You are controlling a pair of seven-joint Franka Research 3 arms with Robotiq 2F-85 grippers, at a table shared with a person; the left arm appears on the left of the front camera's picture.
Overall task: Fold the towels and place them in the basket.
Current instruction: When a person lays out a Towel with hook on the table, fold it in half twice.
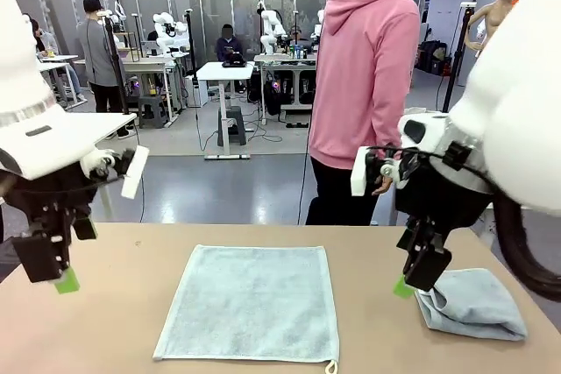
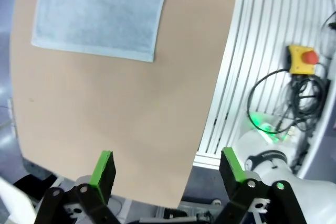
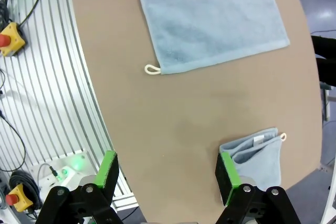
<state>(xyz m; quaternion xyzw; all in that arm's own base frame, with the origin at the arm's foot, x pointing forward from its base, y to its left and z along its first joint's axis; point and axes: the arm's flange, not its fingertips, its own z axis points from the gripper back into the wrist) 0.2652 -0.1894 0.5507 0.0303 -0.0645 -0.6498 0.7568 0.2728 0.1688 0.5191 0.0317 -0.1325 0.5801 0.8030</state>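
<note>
At the middle of the table (image 1: 114, 321) a flat towel (image 1: 250, 304) is lying fully spread out, light grey-blue, its edges running square with the table's edges. It is looking close to square from the front, so I cannot tell which way its long axis is running. A small pale loop (image 1: 330, 366) is sticking out from its near right corner, pointing toward the robot's side; the right wrist view is catching that loop (image 3: 152, 69) too, at the corner of the flat towel (image 3: 210, 19).

Off to the right, near the table's right edge, a folded towel (image 1: 473, 304) is sitting in a soft bundle, its long axis running left to right and its layered open edges facing left toward the flat one. On the folded towel (image 3: 254, 158) a white label (image 3: 258, 140) is showing at the far left corner with a second loop (image 3: 283, 136) just beside it; any print on the label is too small to read.

Moving outward, the right gripper (image 1: 416, 279) is hanging high above the table on the near side of that bundle, jaws spread wide with nothing between them (image 3: 166, 169). The left gripper (image 1: 54, 273) is hovering over the near left of the table, well apart from the flat towel (image 2: 100, 11), jaws spread just as wide and gripping nothing (image 2: 167, 163).

Beyond the table's far edge a person in a pink hoodie (image 1: 364, 76) is standing.
</note>
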